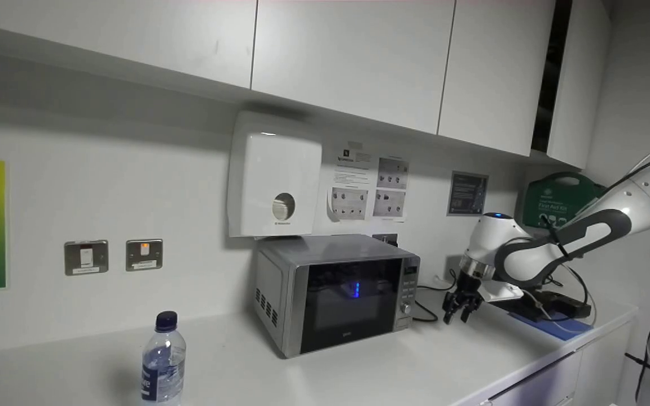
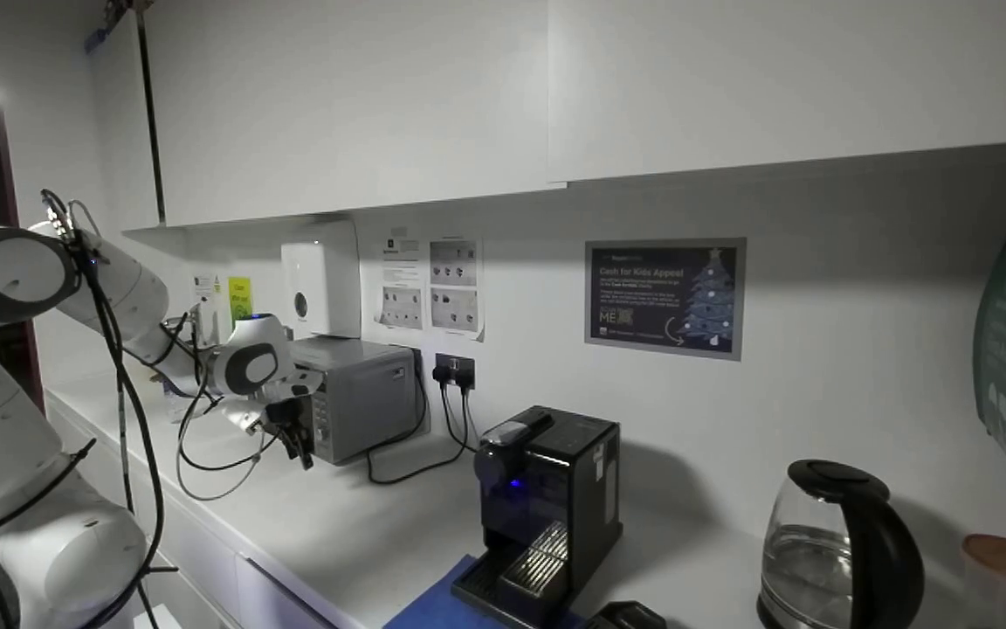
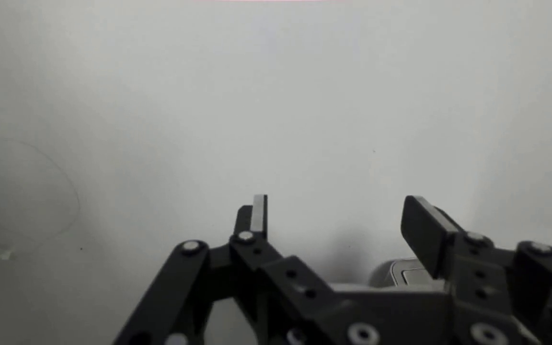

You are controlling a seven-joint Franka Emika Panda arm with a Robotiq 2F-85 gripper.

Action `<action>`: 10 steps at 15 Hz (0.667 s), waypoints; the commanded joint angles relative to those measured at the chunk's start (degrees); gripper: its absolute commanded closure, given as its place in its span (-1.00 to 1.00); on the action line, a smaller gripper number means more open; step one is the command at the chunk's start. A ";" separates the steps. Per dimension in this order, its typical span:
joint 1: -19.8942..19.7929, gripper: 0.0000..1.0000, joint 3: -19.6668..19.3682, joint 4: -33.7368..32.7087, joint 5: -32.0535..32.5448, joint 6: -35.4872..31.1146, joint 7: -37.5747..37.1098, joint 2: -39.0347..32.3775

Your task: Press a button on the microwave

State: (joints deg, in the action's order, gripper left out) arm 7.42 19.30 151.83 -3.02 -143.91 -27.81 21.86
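Observation:
The silver-grey microwave (image 1: 353,321) stands on the white counter against the wall, with a dark glass door showing a blue glow. Its narrow control strip (image 1: 409,293), with several small buttons and a round knob, is at the door's right in that exterior view. The microwave also shows in an exterior view (image 2: 372,397), its front partly hidden by the arm. My black gripper (image 1: 456,320) points down, apart from the microwave, on the control strip's side; it also shows in an exterior view (image 2: 300,459). In the wrist view the gripper (image 3: 336,197) is open, with nothing between its fingers.
A water bottle (image 1: 164,366) stands on the counter. A black coffee machine (image 2: 547,498) on a blue mat (image 2: 442,603) and a glass kettle (image 2: 826,559) stand farther along. Black cables (image 2: 403,479) lie beside the microwave. A white wall box (image 1: 274,175) and cupboards (image 1: 353,56) hang above.

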 commanded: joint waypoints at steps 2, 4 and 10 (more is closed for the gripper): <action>0.07 0.25 1.73 0.71 0.28 -3.41 -5.39 -1.65; 0.65 0.52 1.91 0.53 -0.15 -3.79 -6.42 -2.31; 1.78 1.00 2.59 1.91 0.40 -14.03 -5.44 -4.35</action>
State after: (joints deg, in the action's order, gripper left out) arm 8.36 21.71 152.35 -2.90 -151.91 -33.37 18.44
